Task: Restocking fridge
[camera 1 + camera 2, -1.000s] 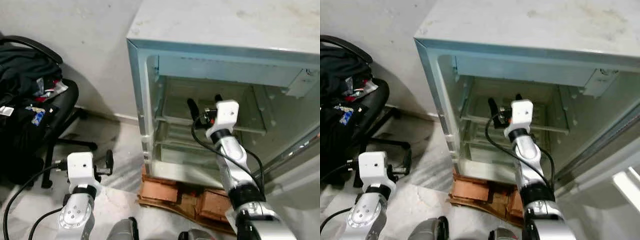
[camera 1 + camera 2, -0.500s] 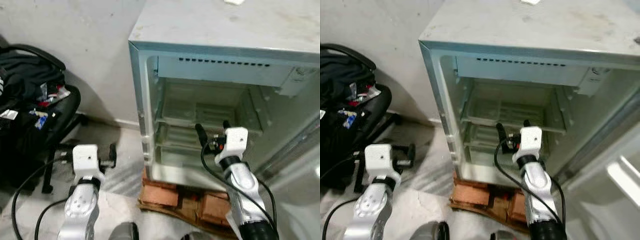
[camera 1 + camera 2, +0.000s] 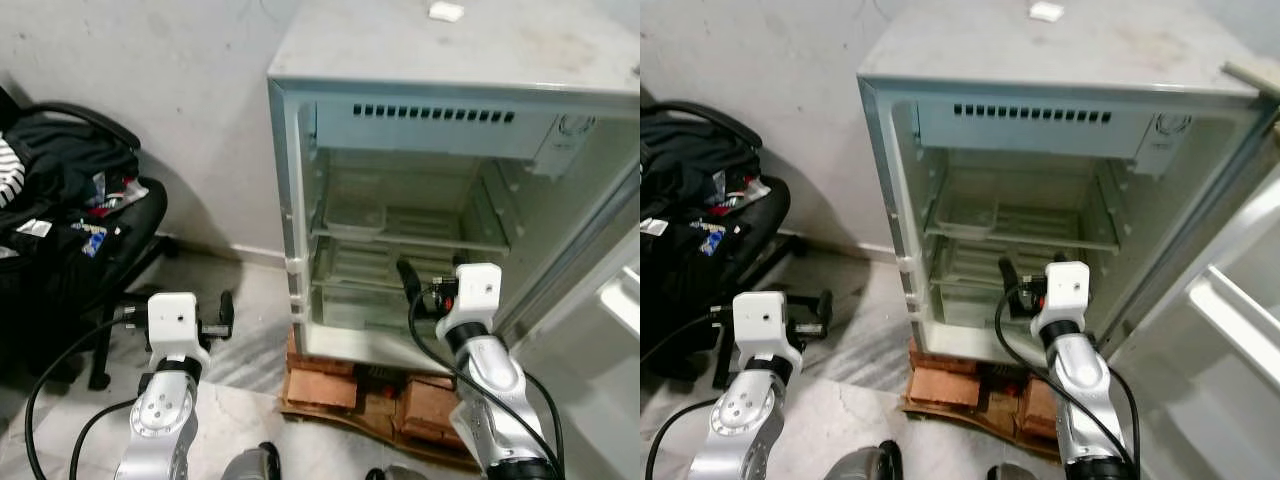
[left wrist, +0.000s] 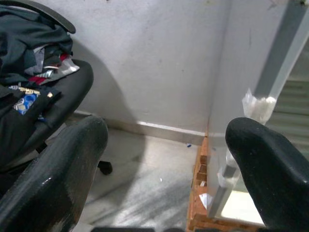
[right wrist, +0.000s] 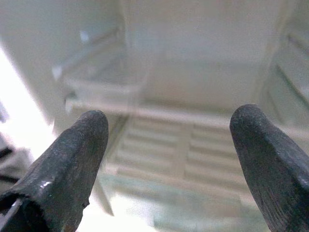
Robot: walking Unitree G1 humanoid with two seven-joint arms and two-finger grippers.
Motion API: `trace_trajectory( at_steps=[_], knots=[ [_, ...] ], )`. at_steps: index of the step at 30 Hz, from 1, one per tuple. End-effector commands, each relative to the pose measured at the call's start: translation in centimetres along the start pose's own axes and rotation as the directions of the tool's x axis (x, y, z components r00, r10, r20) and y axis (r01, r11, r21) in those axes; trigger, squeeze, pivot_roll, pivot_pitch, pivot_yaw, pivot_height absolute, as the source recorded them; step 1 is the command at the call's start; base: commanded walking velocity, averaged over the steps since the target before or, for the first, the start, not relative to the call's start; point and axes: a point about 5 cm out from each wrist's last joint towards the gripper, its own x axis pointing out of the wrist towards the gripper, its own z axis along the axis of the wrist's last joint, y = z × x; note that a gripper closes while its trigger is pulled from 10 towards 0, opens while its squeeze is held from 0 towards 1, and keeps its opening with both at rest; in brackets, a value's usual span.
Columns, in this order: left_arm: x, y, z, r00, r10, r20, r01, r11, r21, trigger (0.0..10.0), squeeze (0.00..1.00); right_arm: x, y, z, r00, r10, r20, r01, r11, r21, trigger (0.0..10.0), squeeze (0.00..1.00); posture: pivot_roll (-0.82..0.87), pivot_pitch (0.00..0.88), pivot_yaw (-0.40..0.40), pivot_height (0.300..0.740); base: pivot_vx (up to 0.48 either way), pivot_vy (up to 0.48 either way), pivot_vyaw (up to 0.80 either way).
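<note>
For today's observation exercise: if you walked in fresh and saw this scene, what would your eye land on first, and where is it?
The small fridge standing wide open against the wall, its plastic shelves bare, raised on bricks. In front of its lower shelf hangs the right gripper, fingers open and holding nothing. To the left, an office chair piled with dark clothes, with the left gripper low beside it.

open fridge (image 3: 940,110) — right hand (image 3: 1025,285) before lower shelf (image 3: 980,268)
</note>
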Motion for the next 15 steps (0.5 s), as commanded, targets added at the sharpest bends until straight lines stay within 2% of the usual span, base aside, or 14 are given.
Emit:
trace_trajectory(
  at_steps=[1,9,15],
  knots=[
    [-0.15,0.20,-0.20,1.000,-0.002,-0.009,0.002,1.000,0.008,10.0,0.00,0.14,0.27,0.59,1.000,0.016,0.016,-0.016,1.000,-0.005,10.0,0.00,0.02,0.091,0.059,0.740,0.000,0.000,0.00],
    [0.14,0.13,0.04,1.000,-0.013,-0.005,0.013,1.000,0.008,10.0,0.00,1.13,-0.12,1.49,1.000,0.015,0.027,-0.015,1.000,-0.020,10.0,0.00,0.00,0.105,0.072,0.740,-0.327,0.000,0.00],
    [-0.23,-0.14,-0.42,0.999,-0.032,-0.024,0.033,0.999,0.008,10.0,0.00,0.77,-0.21,1.24,1.000,0.012,0.014,-0.012,1.000,-0.024,10.0,0.00,0.00,0.125,0.071,0.740,-0.327,0.000,0.00]
  ],
)
